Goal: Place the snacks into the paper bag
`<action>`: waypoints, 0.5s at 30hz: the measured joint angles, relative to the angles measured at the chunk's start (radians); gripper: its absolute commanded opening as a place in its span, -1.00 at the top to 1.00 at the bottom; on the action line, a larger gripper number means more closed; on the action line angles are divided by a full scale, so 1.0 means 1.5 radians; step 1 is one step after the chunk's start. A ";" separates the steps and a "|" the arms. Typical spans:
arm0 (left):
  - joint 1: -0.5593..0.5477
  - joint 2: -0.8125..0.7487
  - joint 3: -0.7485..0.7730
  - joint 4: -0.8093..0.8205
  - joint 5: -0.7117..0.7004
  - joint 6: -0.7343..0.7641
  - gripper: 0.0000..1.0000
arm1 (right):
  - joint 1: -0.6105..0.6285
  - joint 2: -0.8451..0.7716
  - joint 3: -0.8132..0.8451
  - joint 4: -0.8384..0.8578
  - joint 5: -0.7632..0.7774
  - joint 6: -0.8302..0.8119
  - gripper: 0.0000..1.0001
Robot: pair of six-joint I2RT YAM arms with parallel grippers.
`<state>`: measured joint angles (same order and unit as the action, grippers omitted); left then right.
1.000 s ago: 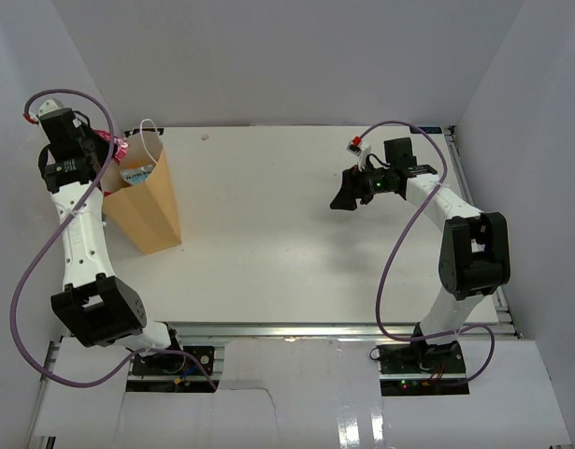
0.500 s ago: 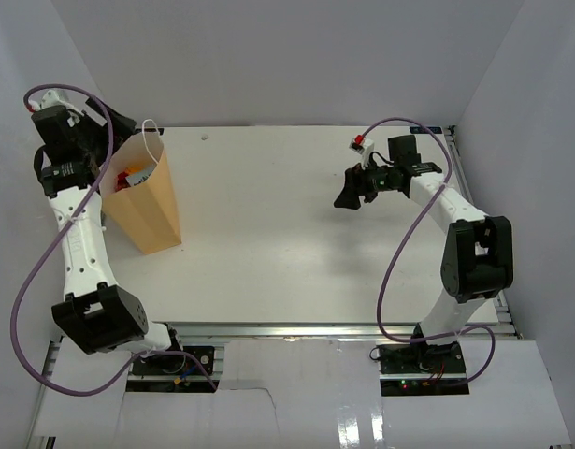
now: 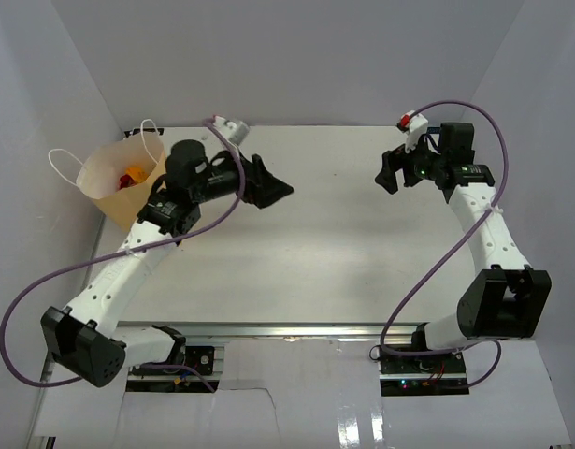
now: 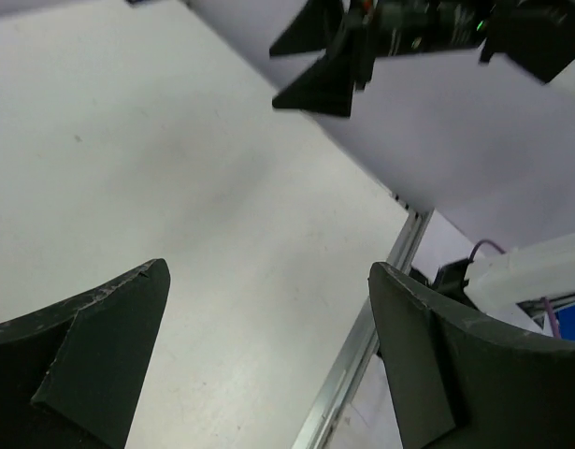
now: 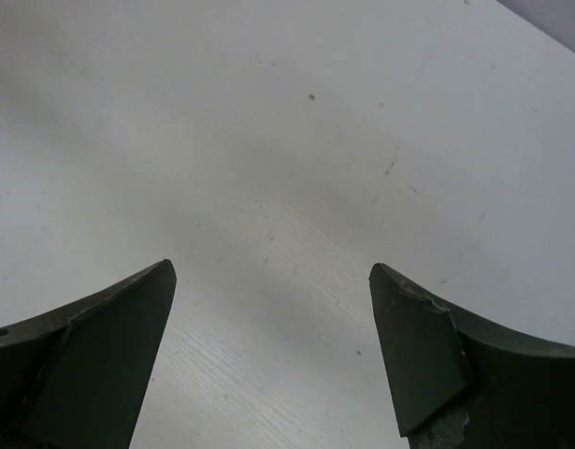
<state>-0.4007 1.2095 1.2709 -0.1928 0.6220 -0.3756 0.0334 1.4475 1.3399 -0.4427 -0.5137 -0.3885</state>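
Left gripper (image 4: 268,271) and right gripper (image 5: 271,269) both hang with jaws spread wide, nothing between them but table (image 5: 268,140). Well to the left of the left jaws, the paper bag (image 3: 102,178) holds the snacks (image 3: 130,175) (orange and red show inside). Packing looks finished; next, likely retracting.

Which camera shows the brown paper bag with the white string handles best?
The top external view. There the tan paper bag stands open at the far left corner of the white table, with colourful snack packets visible inside. Neither wrist view shows the bag at all; both look at the table.
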 measured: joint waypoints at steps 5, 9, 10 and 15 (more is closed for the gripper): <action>-0.101 0.044 -0.099 -0.006 -0.062 0.011 -0.96 | -0.042 -0.039 -0.048 -0.025 0.062 0.032 -0.80; -0.121 0.064 -0.149 -0.006 -0.101 0.007 -0.96 | -0.053 -0.104 -0.091 -0.031 0.136 0.061 -0.80; -0.122 0.064 -0.157 -0.002 -0.107 0.005 -0.96 | -0.052 -0.123 -0.102 -0.031 0.151 0.063 -0.80; -0.122 0.063 -0.169 0.030 -0.120 -0.006 -0.96 | -0.051 -0.210 -0.151 -0.020 0.204 0.070 -0.80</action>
<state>-0.5842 1.3041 1.0176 -0.1486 0.4423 -0.3843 -0.0437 1.1328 1.1137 -0.4732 -0.2077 -0.2832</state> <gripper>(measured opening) 0.979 0.900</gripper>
